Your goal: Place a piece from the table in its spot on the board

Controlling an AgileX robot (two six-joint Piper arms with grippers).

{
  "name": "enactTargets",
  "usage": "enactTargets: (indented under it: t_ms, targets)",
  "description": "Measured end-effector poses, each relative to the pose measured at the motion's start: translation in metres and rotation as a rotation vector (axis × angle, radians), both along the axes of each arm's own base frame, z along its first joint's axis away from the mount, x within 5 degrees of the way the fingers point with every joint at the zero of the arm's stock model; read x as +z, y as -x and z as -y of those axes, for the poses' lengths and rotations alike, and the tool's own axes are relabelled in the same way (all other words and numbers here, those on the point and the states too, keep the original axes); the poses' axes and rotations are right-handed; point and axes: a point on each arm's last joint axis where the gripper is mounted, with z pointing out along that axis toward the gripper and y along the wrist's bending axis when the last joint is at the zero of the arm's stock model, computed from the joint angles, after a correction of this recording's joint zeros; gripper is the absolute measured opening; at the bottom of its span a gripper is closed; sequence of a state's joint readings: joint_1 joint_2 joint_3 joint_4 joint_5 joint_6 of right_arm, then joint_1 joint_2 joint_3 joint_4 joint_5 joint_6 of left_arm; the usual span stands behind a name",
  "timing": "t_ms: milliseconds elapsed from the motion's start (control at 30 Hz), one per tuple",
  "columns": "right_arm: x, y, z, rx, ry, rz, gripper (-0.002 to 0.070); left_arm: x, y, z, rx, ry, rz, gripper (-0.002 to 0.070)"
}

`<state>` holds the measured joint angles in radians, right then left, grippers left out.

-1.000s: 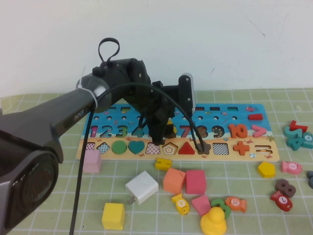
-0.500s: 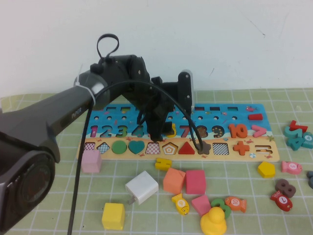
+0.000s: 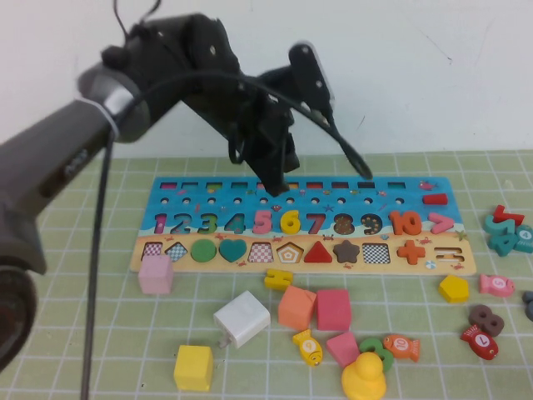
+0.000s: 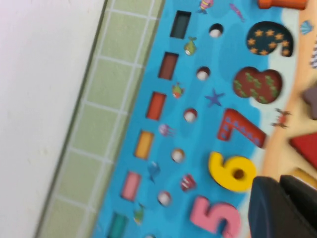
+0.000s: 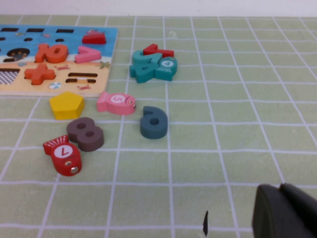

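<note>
Our left gripper hangs above the board's far edge, holding nothing; its fingers are closed. Working outward from our side, loose cubes, fish and the yellow pentagon piece crowd the near mat, then comes the board, where the yellow 6 lies in its slot between the pink 5 and red 7. We judge a low pass by the trailing cable could flick it out. Our right gripper sits parked over bare mat, its fingers not readable.
</note>
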<state>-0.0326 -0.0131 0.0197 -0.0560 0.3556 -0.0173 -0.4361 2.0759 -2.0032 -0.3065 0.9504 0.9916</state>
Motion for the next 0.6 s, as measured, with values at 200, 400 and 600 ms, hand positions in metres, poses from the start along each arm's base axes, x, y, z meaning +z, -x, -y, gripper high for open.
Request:
enactTargets:
  t_ms: [200,400,600]
  targets:
    - [0.000,0.000,0.000,0.000,0.000,0.000,-0.0001,0.019,0.011,-0.033,0.114,0.059,-0.132,0.0001]
    - [0.000,0.000,0.000,0.000,0.000,0.000,-0.0001,0.028,0.044,-0.079,0.182,0.132,-0.233,-0.0001]
    - [0.000,0.000,0.000,0.000,0.000,0.000,-0.0001,0.060,0.111,-0.106,0.277,0.233,-0.059,-0.0001]
